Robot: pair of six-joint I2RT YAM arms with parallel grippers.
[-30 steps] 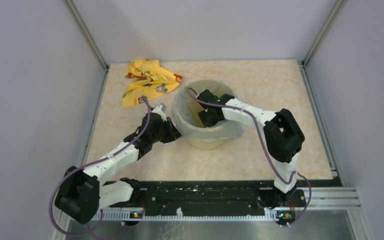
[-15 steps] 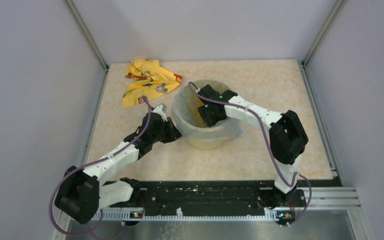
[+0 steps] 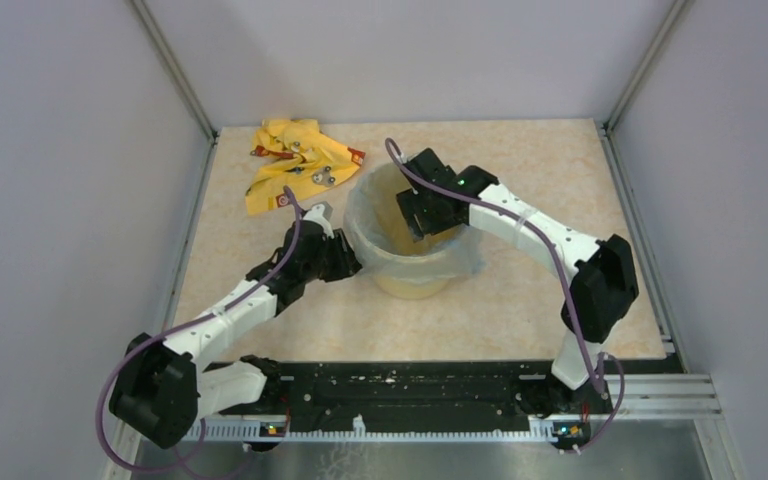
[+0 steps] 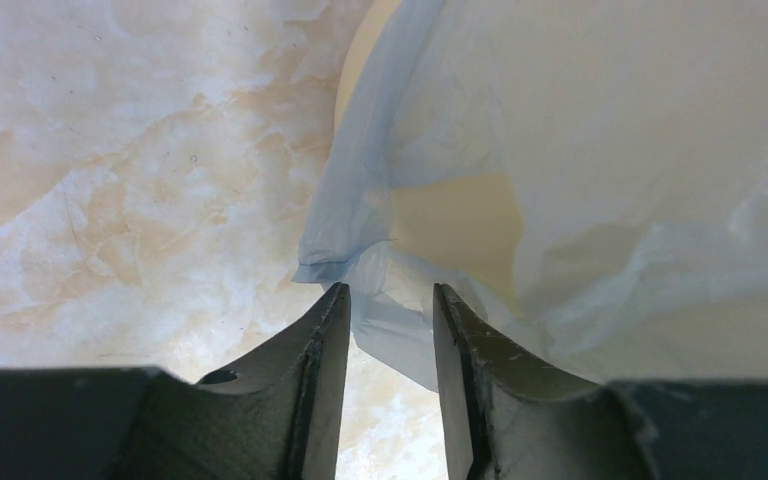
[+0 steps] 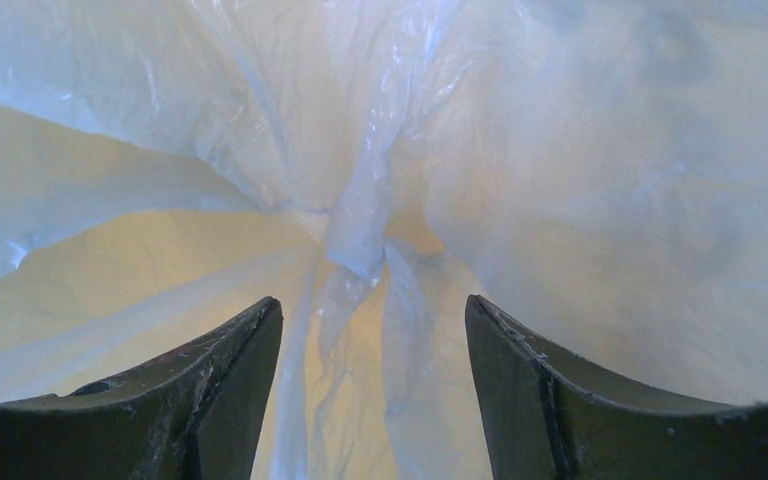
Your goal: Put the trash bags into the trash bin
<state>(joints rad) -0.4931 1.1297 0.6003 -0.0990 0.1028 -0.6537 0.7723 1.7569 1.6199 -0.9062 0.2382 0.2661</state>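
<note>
Nearest the arm bases, the left arm lies low across the pale marbled beige tabletop (image 3: 520, 310), reaching to the left side of the round pale yellow plastic trash bin (image 3: 412, 286). The left end effector (image 4: 388, 292) sits just beside the bin's outer wall. Its two dark fingers (image 4: 310, 380) stand a narrow gap apart, not pressed together, and tabletop shows through the gap lower down.

A loose fold from the edge of the thin, translucent pale blue-grey plastic film trash bag (image 3: 364, 226) hangs in front of the fingertips and dips between them. The wrist view does not settle whether either finger touches the film. The rest of the bag is spread over the bin's mouth, draped outward over the rim on the left and near sides and sagging down inside. A patch of bare yellow bin wall shows where the film parts.

Further back, the right arm bends over from the right, and the right end effector (image 5: 372, 300) hangs above the far half of the bin's opening, pointing down into it. Its fingers are spread wide with nothing between them. Below them the film lines the bin's inside and gathers into a twisted pleat at the centre, apart from both fingers.

At the far left corner of the tabletop lies a crumpled yellow cloth with red and grey marks (image 3: 295, 165), close to the bin and the left arm.
</note>
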